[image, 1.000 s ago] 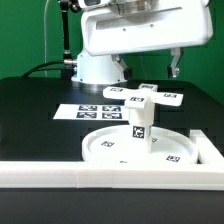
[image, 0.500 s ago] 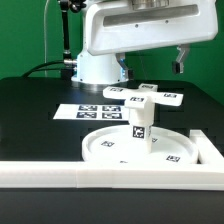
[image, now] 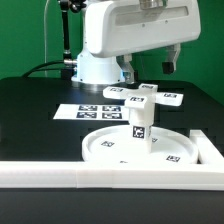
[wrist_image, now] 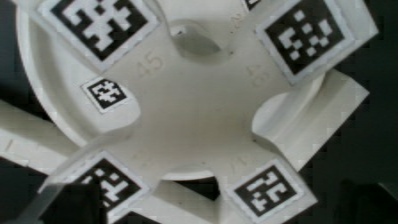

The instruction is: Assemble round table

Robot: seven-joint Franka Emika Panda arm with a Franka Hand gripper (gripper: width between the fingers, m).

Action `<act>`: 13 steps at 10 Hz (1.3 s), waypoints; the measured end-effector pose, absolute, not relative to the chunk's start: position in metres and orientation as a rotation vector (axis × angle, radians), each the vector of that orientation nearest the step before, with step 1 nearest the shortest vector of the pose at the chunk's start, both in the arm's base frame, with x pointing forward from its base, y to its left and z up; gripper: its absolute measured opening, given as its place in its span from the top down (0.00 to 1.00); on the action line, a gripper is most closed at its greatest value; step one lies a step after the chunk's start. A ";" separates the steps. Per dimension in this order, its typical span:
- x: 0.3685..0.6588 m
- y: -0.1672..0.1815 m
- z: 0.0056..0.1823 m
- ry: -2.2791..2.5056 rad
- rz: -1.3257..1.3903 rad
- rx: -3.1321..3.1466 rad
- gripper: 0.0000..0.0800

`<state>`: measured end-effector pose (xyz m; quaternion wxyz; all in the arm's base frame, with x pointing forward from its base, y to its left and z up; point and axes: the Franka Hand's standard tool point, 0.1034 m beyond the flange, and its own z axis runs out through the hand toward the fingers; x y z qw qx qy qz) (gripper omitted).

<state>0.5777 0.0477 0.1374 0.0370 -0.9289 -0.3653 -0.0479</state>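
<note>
The round disc [image: 120, 150] lies flat near the front of the black table. The short leg [image: 140, 128] stands upright on its middle. The flat cross-shaped base [image: 150, 96] sits on top of the leg, tags facing up. My gripper [image: 150, 66] hangs just above the base, open and empty, with one finger [image: 126, 69] over each side of it. In the wrist view the cross-shaped base [wrist_image: 205, 115] fills the picture from above, and the disc [wrist_image: 63, 95] shows under it. My fingertips show there at the bottom edge.
The marker board [image: 93, 111] lies behind the disc toward the exterior view's left. A long white rail [image: 90, 176] runs along the front, with a raised white end [image: 208, 146] at the exterior view's right. The robot's pedestal [image: 95, 68] stands behind.
My hand has turned and shifted slightly above the base, swinging right and then back. The disc, leg and base have not moved.
</note>
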 end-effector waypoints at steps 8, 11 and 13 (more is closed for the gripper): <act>0.581 0.037 0.132 -2.189 -0.148 -2.312 0.19; 0.584 0.034 0.131 -2.474 -0.099 -2.084 0.19; 0.584 0.031 0.130 -2.577 -0.081 -1.970 0.19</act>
